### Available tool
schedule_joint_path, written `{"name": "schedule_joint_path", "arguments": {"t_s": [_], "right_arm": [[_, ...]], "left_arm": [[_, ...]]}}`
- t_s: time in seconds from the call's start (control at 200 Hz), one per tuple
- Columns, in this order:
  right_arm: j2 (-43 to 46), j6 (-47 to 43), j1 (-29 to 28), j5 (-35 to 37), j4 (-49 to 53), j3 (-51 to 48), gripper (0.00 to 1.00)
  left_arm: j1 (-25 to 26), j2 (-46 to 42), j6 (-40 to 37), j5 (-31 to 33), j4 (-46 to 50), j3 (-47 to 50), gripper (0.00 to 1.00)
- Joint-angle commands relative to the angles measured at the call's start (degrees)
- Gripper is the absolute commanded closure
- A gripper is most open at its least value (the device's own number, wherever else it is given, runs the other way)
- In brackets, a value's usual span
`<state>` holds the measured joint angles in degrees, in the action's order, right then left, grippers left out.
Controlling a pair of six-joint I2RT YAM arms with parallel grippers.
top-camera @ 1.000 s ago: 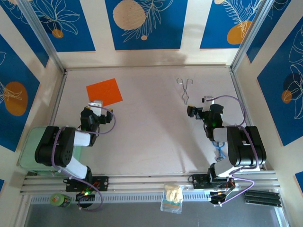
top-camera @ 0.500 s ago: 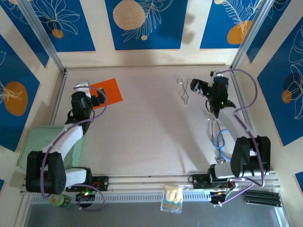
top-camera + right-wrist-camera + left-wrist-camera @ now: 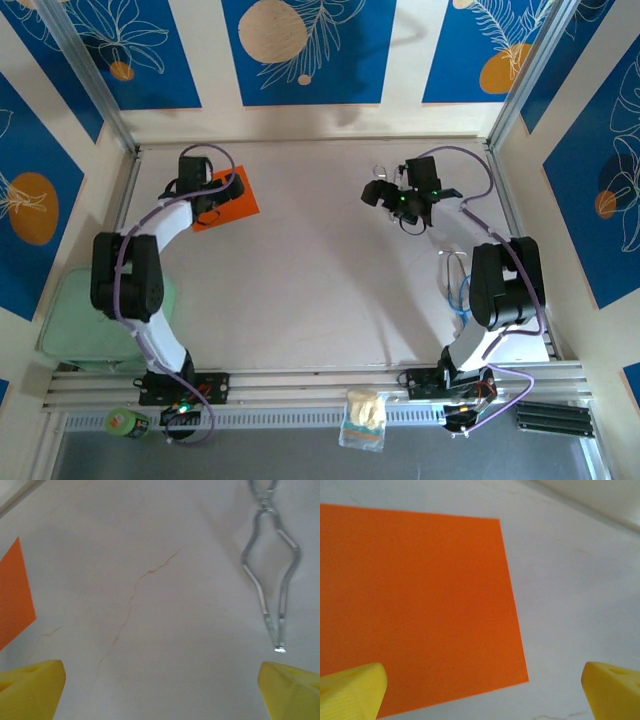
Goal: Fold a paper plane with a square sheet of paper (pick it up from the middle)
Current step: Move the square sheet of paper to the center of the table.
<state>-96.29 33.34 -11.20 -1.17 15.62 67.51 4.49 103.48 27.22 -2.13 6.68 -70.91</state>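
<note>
The square sheet of paper [image 3: 238, 200] is bright orange and lies flat and uncreased at the table's far left. My left gripper [image 3: 222, 188] hovers over the sheet's right part. In the left wrist view the sheet [image 3: 415, 605] spreads under the open left gripper [image 3: 482, 695], whose yellow fingertips [image 3: 351, 690] straddle the sheet's near right corner with nothing between them. My right gripper [image 3: 375, 192] hangs open near the metal tongs, right of the table's centre. In the right wrist view the right gripper [image 3: 161, 692] is empty, and a corner of the sheet [image 3: 12, 597] shows at the left edge.
Metal tongs [image 3: 270, 580] lie just right of the right gripper's line, partly covered by it from above [image 3: 384, 172]. A pale green tray [image 3: 70, 320] sits off the table's left edge. A blue cable [image 3: 460, 290] loops beside the right arm. Walls enclose three sides.
Both arms have reached out from mid-table to the far part of the table. The left gripper now stands over the orange sheet; the right has swung left over the tongs.
</note>
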Motion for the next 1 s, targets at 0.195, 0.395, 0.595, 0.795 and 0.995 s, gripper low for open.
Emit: {"name": "schedule_joint_path", "arguments": {"t_s": [0.195,0.395,0.595,0.795,0.995], "right_arm": [[-2.45,1.99,-2.15,-5.44,0.9,3.16,0.0],[-3.43,2.26,-2.87,-5.58,0.95,3.73,0.0],[-4.21,2.86,-3.2,-4.85,1.44,4.1,0.0],[-4.79,3.67,-3.16,-4.01,2.04,4.21,0.0],[-5.31,4.15,-3.2,-3.87,2.31,4.05,0.01]], "left_arm": [[-0.54,13.71,0.68,-0.52,14.45,-14.36,0.0],[-0.31,16.92,-0.69,-3.44,16.42,-15.92,0.0],[0.85,17.01,-1.62,-4.41,17.92,-13.64,0.0],[3.09,15.71,-1.38,-7.57,20.13,-8.5,0.02],[10.6,10.51,2.11,-10.9,21.6,-0.79,0.01]]}}
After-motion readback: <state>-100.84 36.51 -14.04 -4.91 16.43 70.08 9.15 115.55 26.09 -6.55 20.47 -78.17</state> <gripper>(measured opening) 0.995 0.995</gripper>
